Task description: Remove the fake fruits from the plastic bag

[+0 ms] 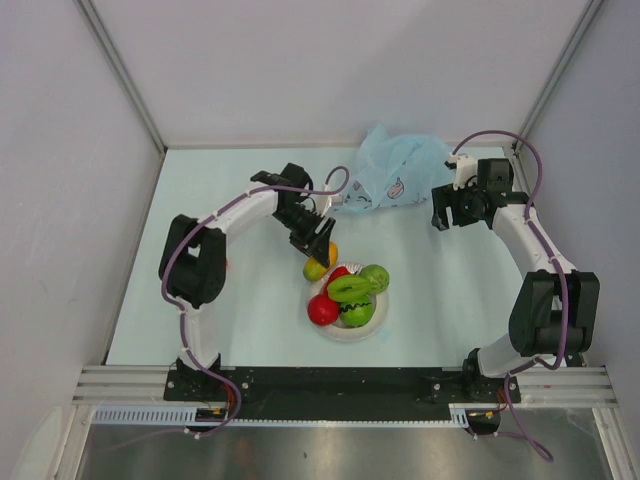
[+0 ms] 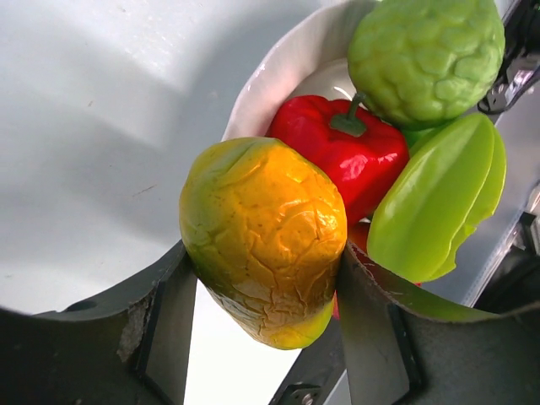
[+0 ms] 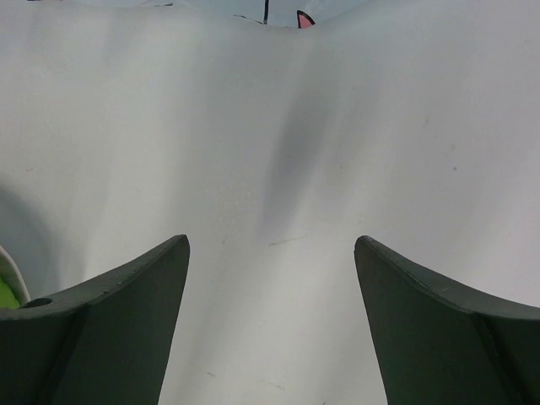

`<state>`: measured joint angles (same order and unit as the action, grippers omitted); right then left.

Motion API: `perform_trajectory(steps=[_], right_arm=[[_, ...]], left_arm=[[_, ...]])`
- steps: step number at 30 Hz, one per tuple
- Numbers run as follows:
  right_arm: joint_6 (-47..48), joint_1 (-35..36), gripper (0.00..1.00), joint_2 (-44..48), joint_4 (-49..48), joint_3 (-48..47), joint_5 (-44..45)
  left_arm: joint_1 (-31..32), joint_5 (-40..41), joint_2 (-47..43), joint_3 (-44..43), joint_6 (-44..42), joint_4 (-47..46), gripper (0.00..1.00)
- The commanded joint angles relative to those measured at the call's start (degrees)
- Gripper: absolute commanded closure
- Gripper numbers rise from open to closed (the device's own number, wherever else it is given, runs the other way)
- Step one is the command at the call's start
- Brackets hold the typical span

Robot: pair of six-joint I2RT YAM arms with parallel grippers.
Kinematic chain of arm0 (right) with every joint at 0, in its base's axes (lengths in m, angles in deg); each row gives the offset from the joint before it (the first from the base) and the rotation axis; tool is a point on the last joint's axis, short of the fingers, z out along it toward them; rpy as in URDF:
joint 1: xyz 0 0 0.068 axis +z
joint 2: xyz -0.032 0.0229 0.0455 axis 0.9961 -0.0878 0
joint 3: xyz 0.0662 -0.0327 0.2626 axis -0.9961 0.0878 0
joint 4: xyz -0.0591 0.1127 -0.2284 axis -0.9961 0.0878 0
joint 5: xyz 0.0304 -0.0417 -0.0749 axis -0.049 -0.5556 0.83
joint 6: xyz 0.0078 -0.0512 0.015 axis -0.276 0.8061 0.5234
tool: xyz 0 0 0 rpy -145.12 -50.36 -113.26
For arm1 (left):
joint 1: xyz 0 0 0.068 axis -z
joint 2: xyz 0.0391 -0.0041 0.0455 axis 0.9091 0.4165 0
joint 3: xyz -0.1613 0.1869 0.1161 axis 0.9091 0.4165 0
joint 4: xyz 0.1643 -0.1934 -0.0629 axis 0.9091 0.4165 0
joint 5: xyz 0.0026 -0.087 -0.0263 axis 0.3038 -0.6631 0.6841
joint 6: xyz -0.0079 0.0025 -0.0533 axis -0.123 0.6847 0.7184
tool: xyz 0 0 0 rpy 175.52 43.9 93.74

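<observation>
My left gripper (image 1: 318, 250) (image 2: 263, 257) is shut on a yellow-orange fake fruit (image 1: 317, 266) (image 2: 263, 236), holding it over the upper-left rim of the white plate (image 1: 346, 337) (image 2: 270, 76). On the plate lie a red pepper (image 2: 337, 156), a bumpy green fruit (image 1: 376, 276) (image 2: 422, 59), a green star-shaped fruit (image 1: 352, 287) (image 2: 439, 202) and a red round fruit (image 1: 322, 310). The light-blue plastic bag (image 1: 395, 172) lies crumpled at the back of the table. My right gripper (image 1: 441, 217) (image 3: 270, 253) stands open over bare table just right of the bag, with nothing between its fingers.
White walls close the table in on the left, back and right. A pink-printed edge of the bag (image 3: 297, 17) shows at the top of the right wrist view. The arm bases stand on the rail at the near edge.
</observation>
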<state>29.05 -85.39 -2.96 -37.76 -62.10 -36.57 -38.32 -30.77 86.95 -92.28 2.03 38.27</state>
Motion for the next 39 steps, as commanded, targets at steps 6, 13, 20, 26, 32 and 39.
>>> perform_trajectory(steps=[6,13,20,26,32,39], right_arm=[[0.89,0.25,0.16,1.62,0.28,-2.15,-0.62],[0.89,0.25,0.15,1.53,0.19,-2.06,-1.06],[0.89,0.25,0.15,1.62,0.02,-1.97,-1.42],[0.98,0.25,0.16,2.14,0.10,-1.45,-1.50],[0.72,0.25,0.15,2.76,-0.34,-0.83,-1.68],[0.80,0.25,0.15,3.55,-0.25,-0.39,-1.33]], left_arm=[[-0.26,0.94,-3.52,5.50,5.78,-5.22,0.59],[-0.18,-0.02,-5.63,9.46,8.16,-8.21,0.48],[0.18,-2.31,-6.07,10.52,9.56,-9.53,0.17],[0.18,-3.72,-6.60,10.96,10.27,-9.62,0.03],[0.00,-1.44,-7.74,10.96,9.83,-9.27,0.00],[-3.42,7.70,-9.67,5.26,10.27,-8.57,0.00]])
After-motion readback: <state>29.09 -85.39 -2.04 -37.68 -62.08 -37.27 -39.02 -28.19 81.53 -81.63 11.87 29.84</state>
